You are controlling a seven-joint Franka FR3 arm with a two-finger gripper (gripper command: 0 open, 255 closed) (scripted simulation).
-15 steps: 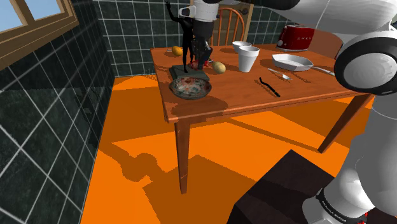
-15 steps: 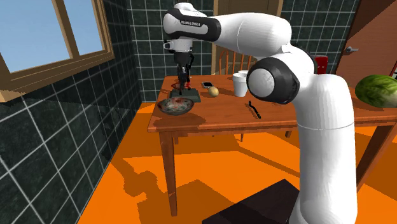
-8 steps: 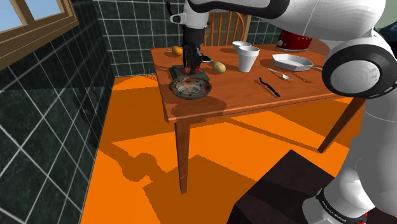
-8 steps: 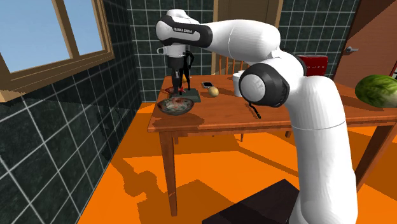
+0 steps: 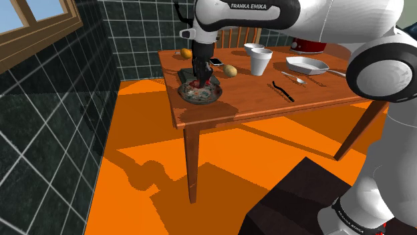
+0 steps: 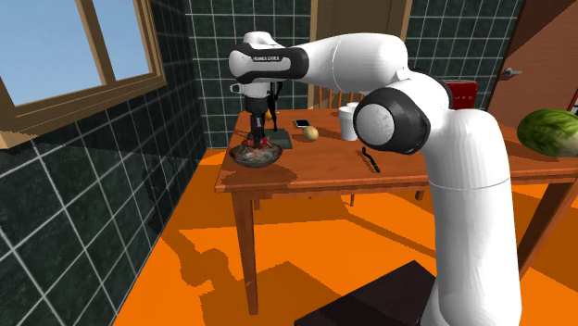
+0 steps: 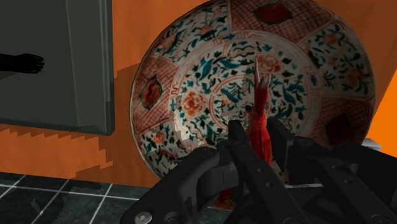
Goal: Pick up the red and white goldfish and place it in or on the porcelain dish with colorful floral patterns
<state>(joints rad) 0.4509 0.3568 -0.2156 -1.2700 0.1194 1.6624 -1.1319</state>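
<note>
Goldfish: we see the red and white goldfish (image 7: 259,121) pinched upright between the two black fingers, its tail pointing down at the middle of the dish.
Gripper: the gripper (image 5: 200,79) is drawn narrow and clamped on the fish's body; it hangs low over the dish, and we cannot tell whether the tail touches the glaze.
Dish: the porcelain dish (image 7: 184,95) with red panels and blue-green flowers lies flat near the table's corner, directly under the fish.
Just changed: a second ago we had the hand higher and over the dark slab behind the dish. Half a second ago it was sliding across, and now it has come down above the bowl's centre.
Unchanged: the dish and its neighbours sit where they were.
Meaning: we judge carrying to be over; what remains is letting go and lifting clear.
Slab: the dark grey slab (image 7: 57,63) lies just beside the dish.
Table: the wooden table (image 5: 254,103) also bears white cups (image 5: 260,61), well apart from the dish.
</note>
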